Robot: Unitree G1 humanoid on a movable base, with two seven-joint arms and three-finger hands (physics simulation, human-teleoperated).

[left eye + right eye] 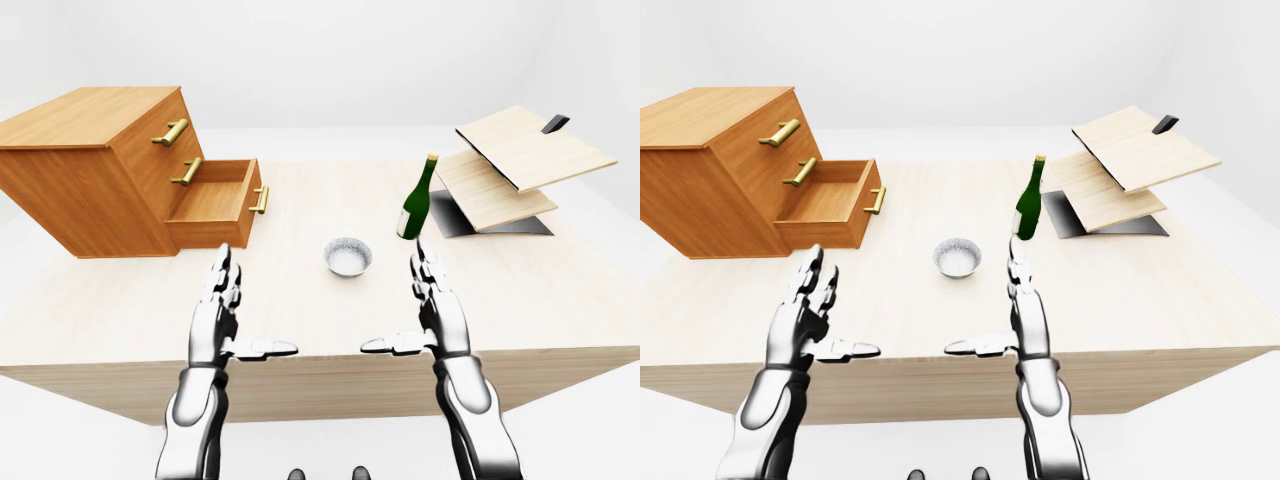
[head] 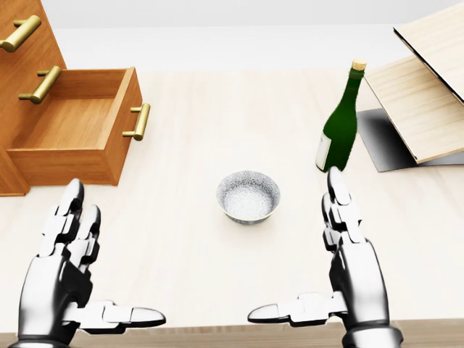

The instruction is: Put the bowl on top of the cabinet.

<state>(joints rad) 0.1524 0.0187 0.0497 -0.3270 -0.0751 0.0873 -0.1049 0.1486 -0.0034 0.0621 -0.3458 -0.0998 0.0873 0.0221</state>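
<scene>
- The left hand (image 2: 69,272) and the right hand (image 2: 341,268) hover over the near edge of the counter (image 2: 188,239), fingers straight and spread, thumbs turned toward each other; neither holds anything.
- The bowl (image 2: 248,196) sits upright on the counter just past the hands, between them and nearer the right one, touching neither.
- By that, the task looks barely begun: the bowl is not yet gripped, lifted or carried.
- A green bottle (image 2: 339,127) stands upright near the bowl, to its right in the head view.
- The cabinet (image 1: 95,160) rests on the counter's far left, its lowest drawer (image 1: 215,205) pulled open; its flat top carries nothing.
- At far right, tilted wooden boards (image 1: 520,165) stand on a dark base.
- The counter is pale wood; the room around it is plain white.
</scene>
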